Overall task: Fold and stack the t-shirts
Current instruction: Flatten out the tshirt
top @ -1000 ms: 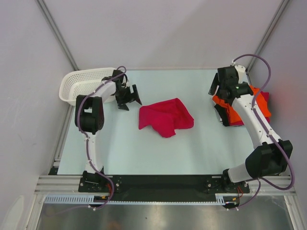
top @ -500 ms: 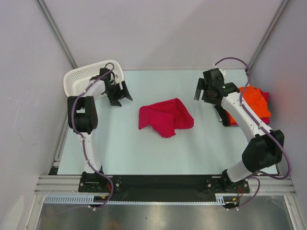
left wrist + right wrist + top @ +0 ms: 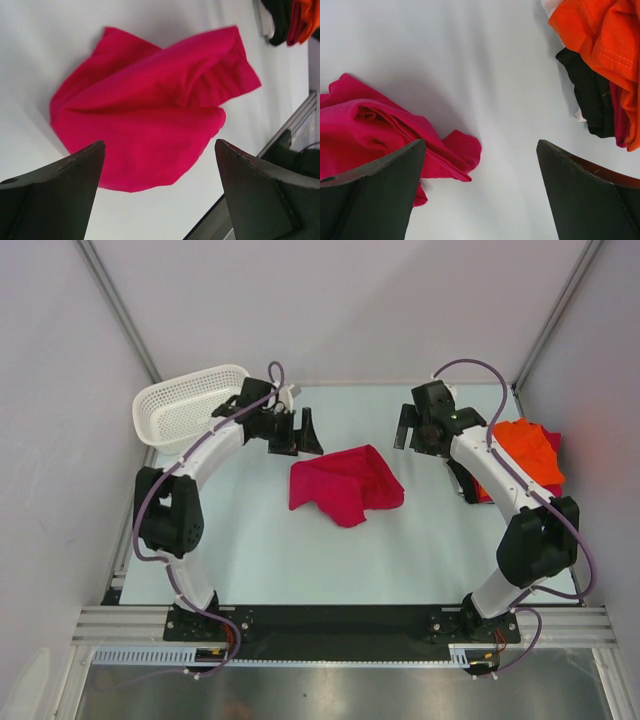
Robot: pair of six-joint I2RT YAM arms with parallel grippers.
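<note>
- Crimson t-shirt (image 3: 345, 485) crumpled, loosely bunched, mid-worktop.
- Orange t-shirt (image 3: 525, 448) heaped over dark cloth (image 3: 590, 95) at the right edge.
- Left gripper (image 3: 160, 145) and right gripper (image 3: 480, 142) both spread wide, holding nothing.

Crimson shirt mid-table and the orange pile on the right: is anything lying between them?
Nothing lies there. The right wrist view shows only bare table between the crimson shirt and the orange shirt, with black cloth at that pile's near edge.

Left tool (image 3: 297, 433) and right tool (image 3: 415, 432) both gape wide, empty.
</note>
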